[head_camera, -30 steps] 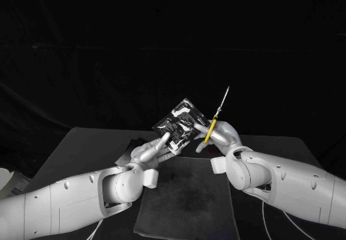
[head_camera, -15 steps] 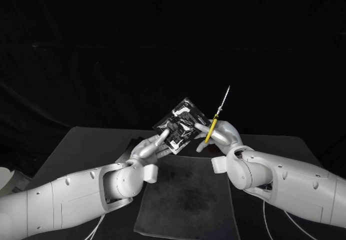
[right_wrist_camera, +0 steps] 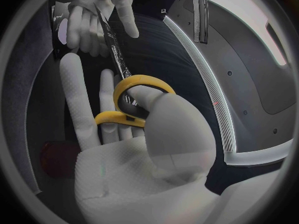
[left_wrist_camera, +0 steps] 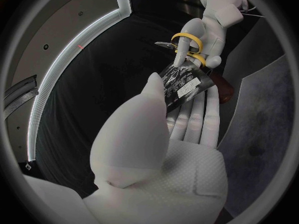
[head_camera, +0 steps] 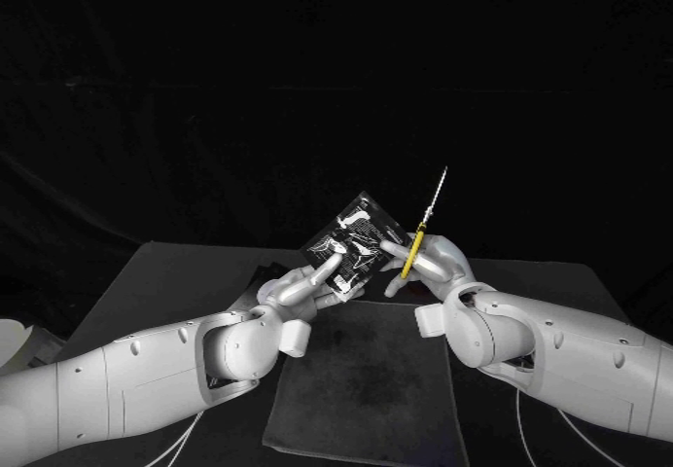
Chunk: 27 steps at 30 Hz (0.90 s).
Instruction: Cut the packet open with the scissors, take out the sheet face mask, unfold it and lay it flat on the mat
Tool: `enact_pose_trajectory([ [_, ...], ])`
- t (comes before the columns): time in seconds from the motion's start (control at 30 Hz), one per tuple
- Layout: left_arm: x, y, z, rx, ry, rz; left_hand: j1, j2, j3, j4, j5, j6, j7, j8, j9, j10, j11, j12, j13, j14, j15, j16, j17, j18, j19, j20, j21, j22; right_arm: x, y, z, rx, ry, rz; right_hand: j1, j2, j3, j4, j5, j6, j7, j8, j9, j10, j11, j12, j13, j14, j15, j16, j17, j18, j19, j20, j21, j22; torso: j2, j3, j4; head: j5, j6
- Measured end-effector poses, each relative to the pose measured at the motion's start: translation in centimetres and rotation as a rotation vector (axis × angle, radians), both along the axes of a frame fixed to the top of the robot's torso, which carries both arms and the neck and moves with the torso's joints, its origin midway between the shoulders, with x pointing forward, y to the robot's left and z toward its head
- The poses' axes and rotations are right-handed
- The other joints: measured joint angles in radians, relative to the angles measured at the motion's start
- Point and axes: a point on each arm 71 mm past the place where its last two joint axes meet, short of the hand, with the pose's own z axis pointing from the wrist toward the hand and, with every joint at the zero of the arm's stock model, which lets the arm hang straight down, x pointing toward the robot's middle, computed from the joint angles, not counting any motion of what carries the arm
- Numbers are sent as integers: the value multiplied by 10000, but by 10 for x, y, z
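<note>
A creased black backdrop (head_camera: 336,97) hangs behind the dark grey table (head_camera: 175,277).

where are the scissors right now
In the head view, the scissors are held up in the right hand, right of centre above the mat, close beside the packet held by the left hand.

Tabletop (head_camera: 155,292): dark grey, flat, and you see bare surface on both sides of centre. One mat (head_camera: 365,389) lies flat on it, straight in front of you, with its long side running away from you. The mat is dark grey too, with a mottled, faintly smudged face and straight edges. It covers the middle strip and leaves tabletop showing to left and right. In the left wrist view you get a small dark reddish-brown object (left_wrist_camera: 222,92) just beside the mat's edge, too dim to name.
</note>
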Motion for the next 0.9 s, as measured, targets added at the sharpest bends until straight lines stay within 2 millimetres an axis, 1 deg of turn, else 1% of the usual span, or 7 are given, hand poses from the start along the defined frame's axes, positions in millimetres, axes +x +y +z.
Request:
enact_pose_trajectory([
  [0.23, 0, -1, 1, -86, -36, -276, 39, 40, 0, 0, 0, 86, 14, 8, -11, 55, -44, -35, 1, -1, 0, -92, -25, -3, 0, 0, -7, -22, -4, 0, -4, -179, 141, 211, 0, 0, 1, -1, 25, -1, 0, -1, 1, 0, 0, 0, 0, 0, 0, 0, 1, 0, 0, 0, -40, -2, 1, 1, -7, 25, -24],
  [0.43, 0, -1, 1, -132, -50, -347, 81, 82, 29, -29, 0, 87, 14, 8, -26, 83, -16, -75, 1, -1, -1, -128, -35, -7, -1, 0, -39, -22, -6, -2, -6, -291, 188, 317, 1, -1, 1, -3, 40, -12, 11, -7, 17, 1, 0, -1, -7, 0, -1, 0, 13, -1, 0, 0, -40, -14, 1, 2, -6, 29, -49],
  [0.5, 1, -1, 1, -138, -50, -351, 159, 160, 54, -54, 0, 86, 15, 8, -31, 119, -52, -76, 0, -2, -1, -168, -37, -49, -1, 0, -39, -21, -6, -2, -6, -305, 198, 349, 1, -1, 0, -3, 40, -13, 11, -13, 67, 1, 0, -1, -1, 0, -1, 0, 15, -1, 0, 0, -40, -14, 1, 3, -6, 24, -52],
  [0.53, 1, -1, 1, -141, -48, -347, 162, 163, 79, -74, 0, 86, 14, 8, -41, 119, -51, -108, 0, -2, 0, -168, -37, -29, -1, 0, -39, -21, -7, -2, -6, -312, 203, 376, 1, -1, 0, -3, 40, -13, 11, -17, 70, 1, 1, -1, 2, 1, -1, 0, 21, 0, -2, -1, -40, -15, 1, 4, -6, 24, -56],
  [0.57, 1, 0, 1, -143, -46, -343, 252, 253, 141, -85, 0, 146, 5, 8, -52, 166, -43, -129, 1, -2, 0, -168, -37, 11, -1, 0, -39, -21, -7, -2, -6, -316, 208, 399, 1, -1, 0, -4, 40, -13, 11, -17, 72, 1, 0, -1, 4, 0, -1, 0, 24, -1, -2, -2, -40, -15, 1, 3, -6, 24, -58],
  [0.7, 1, 0, 0, -152, -32, -334, 434, 436, 280, -137, 0, 285, 36, 8, -77, 339, -87, -129, 1, 142, -39, -191, -37, 96, -1, 0, -39, -21, -9, 0, -7, -308, 230, 503, 0, -1, 0, -4, 40, -15, 12, 7, 75, 1, 0, -1, 3, 0, -1, 0, 24, -1, -2, -2, -40, -15, 1, 3, -6, 24, -60],
  [0.9, 1, 0, 0, -160, -6, -322, 564, 565, 391, -170, 0, 467, 67, 8, -120, 499, -145, -167, 1, 306, -89, -206, -37, 99, 53, -54, -38, -20, -10, 2, -7, -292, 252, 596, 0, -2, -1, -5, 39, -43, 8, 32, 77, 1, 1, -12, -2, 0, -1, 0, 28, -1, -2, -2, -87, -26, 1, 7, -6, 18, -70],
])
